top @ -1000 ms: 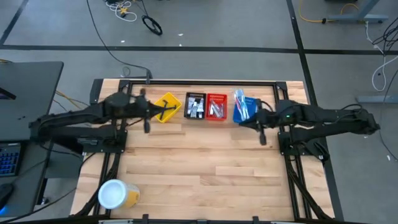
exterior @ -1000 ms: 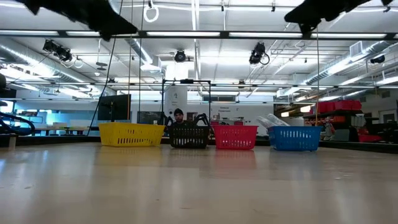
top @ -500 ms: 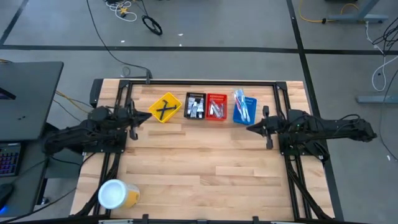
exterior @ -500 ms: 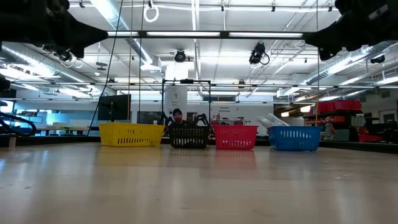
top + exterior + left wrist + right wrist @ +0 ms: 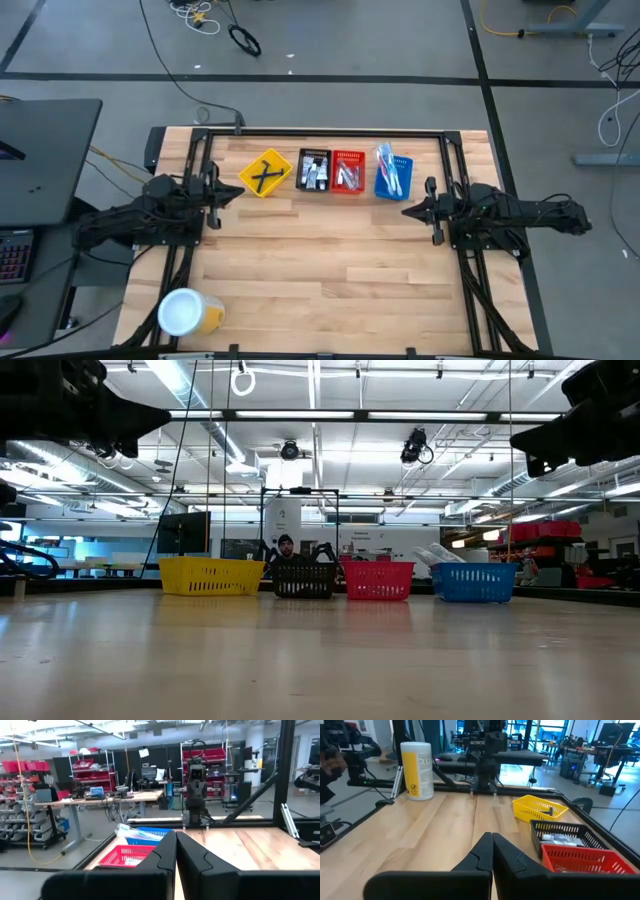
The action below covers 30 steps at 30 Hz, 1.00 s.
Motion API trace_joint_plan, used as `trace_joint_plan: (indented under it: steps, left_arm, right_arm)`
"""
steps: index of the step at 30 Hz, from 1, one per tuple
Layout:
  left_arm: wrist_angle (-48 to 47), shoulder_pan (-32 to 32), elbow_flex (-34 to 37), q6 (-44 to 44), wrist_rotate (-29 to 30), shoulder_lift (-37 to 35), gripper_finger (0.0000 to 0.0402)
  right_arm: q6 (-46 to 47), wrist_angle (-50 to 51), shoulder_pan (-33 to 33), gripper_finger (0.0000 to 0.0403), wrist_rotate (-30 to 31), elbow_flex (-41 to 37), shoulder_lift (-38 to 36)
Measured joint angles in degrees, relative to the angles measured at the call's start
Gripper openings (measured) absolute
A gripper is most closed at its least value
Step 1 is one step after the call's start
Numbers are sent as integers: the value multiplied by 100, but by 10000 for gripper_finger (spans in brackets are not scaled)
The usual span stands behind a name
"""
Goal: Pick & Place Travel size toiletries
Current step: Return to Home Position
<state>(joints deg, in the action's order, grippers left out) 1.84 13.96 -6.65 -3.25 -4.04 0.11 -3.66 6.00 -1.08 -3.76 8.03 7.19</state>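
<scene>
- Both arms have drawn back from the basket row in the last second: my left gripper (image 5: 228, 191) has left the yellow basket (image 5: 270, 157), and my right gripper (image 5: 410, 211) has left the blue basket (image 5: 402, 186).
- My left gripper hangs at the table's (image 5: 330, 260) 9 o'clock, fingers pressed together on nothing.
- My right gripper hangs at 3 o'clock, also closed and empty.
- Four baskets line the 12 o'clock edge, running from 11 to 1: yellow, black (image 5: 302, 172), red (image 5: 349, 154), blue.
- All the toiletries I can see are in baskets.
- Dark razors (image 5: 265, 178) lie crossed in the yellow one.
- White tubes (image 5: 314, 174) are in the black one and silvery pieces (image 5: 348, 178) in the red.
- Toothbrushes (image 5: 386, 165) are in the blue one, poking past its rim.
- The jar (image 5: 185, 312) stands at 7 o'clock, well apart from the rest.
</scene>
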Motion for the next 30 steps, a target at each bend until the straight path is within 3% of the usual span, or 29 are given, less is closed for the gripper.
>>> trace_joint_plan:
  steps: [6,17,24,30]
  left_arm:
    - [973,0,617,30,-55,8,14]
    - [910,-1,618,200,-56,23,16]
    - [879,-1,618,898,-67,23,16]
    - [878,-1,620,552,-66,24,18]
  right_arm:
    - [175,-26,0,3,-135,-312,-333]
    - [203,-279,4,3,-147,-581,-388]
    - [323,-708,4,3,-193,-728,-376]
    - [321,-670,4,3,35,-728,-376]
